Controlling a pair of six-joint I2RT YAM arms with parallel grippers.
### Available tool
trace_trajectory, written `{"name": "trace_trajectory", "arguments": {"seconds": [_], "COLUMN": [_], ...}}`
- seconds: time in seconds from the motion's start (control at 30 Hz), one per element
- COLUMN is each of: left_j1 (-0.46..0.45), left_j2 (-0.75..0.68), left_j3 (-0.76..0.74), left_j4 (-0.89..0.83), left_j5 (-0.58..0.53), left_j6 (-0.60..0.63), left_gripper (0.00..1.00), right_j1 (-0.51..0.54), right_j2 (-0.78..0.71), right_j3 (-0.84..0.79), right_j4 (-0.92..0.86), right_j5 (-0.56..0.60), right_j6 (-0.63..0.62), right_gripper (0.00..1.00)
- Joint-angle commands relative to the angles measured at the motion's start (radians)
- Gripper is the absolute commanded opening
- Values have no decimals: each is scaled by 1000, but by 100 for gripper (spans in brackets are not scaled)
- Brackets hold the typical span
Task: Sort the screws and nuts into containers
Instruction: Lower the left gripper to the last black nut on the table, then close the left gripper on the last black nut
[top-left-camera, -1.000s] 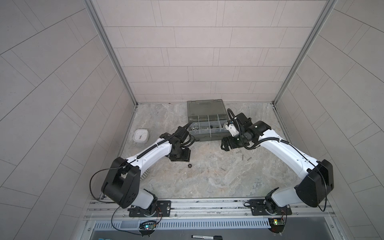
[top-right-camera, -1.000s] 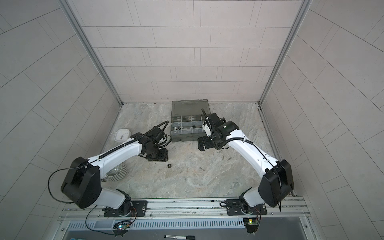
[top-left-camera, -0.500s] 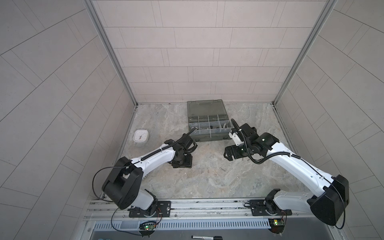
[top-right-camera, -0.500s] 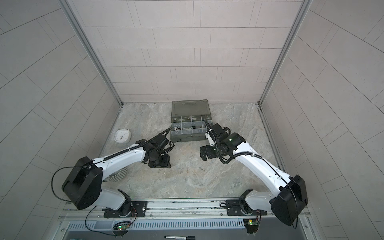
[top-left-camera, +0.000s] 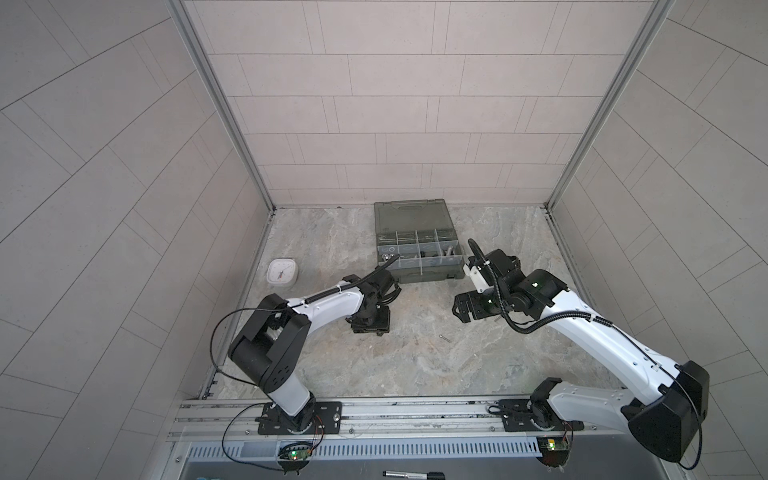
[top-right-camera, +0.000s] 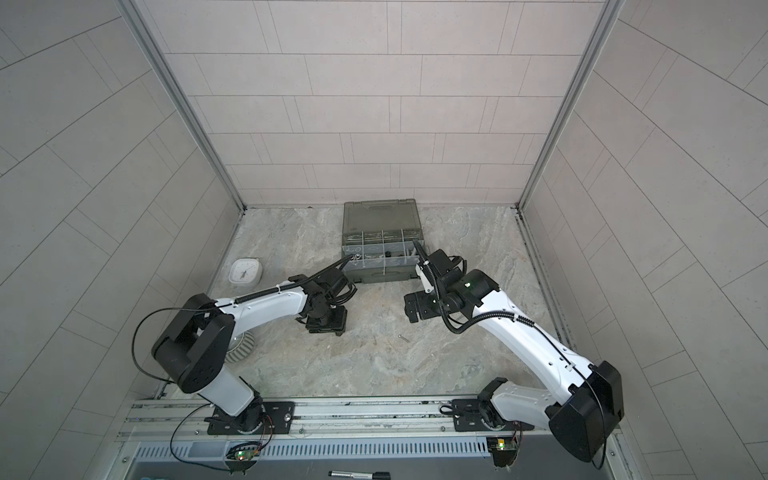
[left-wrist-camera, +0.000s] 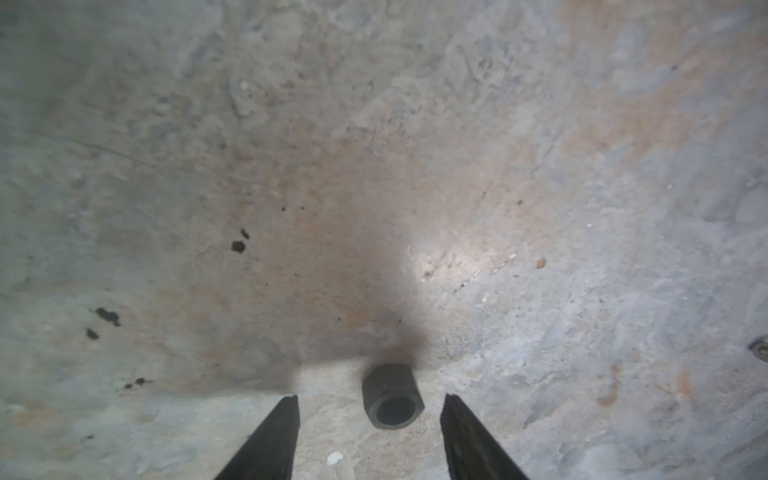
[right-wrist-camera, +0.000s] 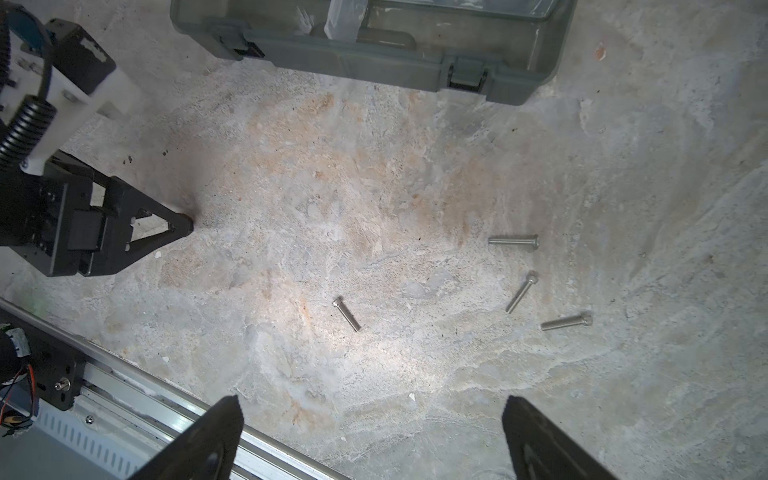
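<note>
Left arm (top-left-camera: 328, 303) and right arm (top-left-camera: 582, 328) have drawn back from the organizer case (top-left-camera: 428, 272) over the tabletop (top-left-camera: 415, 357); right jaws gape wide above four loose screws (right-wrist-camera: 347, 313); left jaws, half open, straddle the black nut (left-wrist-camera: 392, 401) lying off-centre; better to centre, touch down, then close squarely on its flats.

Open organizer case (top-left-camera: 428, 275) with loose screws (right-wrist-camera: 522, 291) and one black hex nut (left-wrist-camera: 392, 401).
The grey-green case has its lid laid flat behind it. Its compartments (top-right-camera: 382, 248) are split by clear dividers, and some hold small silver pieces. Four silver screws lie flat off the case's latch side, apart from it. Three are loosely grouped and a lone screw (top-left-camera: 445, 338) lies farther out. The nut faces its bore toward the left wrist camera; both top views hide all but its edge.
</note>
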Motion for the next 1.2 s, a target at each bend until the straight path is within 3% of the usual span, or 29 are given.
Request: {"name": "trace_trajectory", "arguments": {"seconds": [0.0, 0.93, 1.17], "left_j1": [-8, -44, -49], "left_j2": [19, 79, 102], "left_j3": [29, 52, 66], "left_j4": [-4, -61, -55], "left_j5": [-11, -36, -35], "left_j6": [-5, -10, -10], "left_gripper": [60, 47, 32], "right_j1": [4, -14, -16], "right_j2": [-39, -55, -55], "right_j3": [-16, -55, -58], "right_j4": [-7, 0, 2], "right_j5": [42, 33, 28], "right_j6": [5, -19, -21], "right_gripper": [99, 99, 99]}}
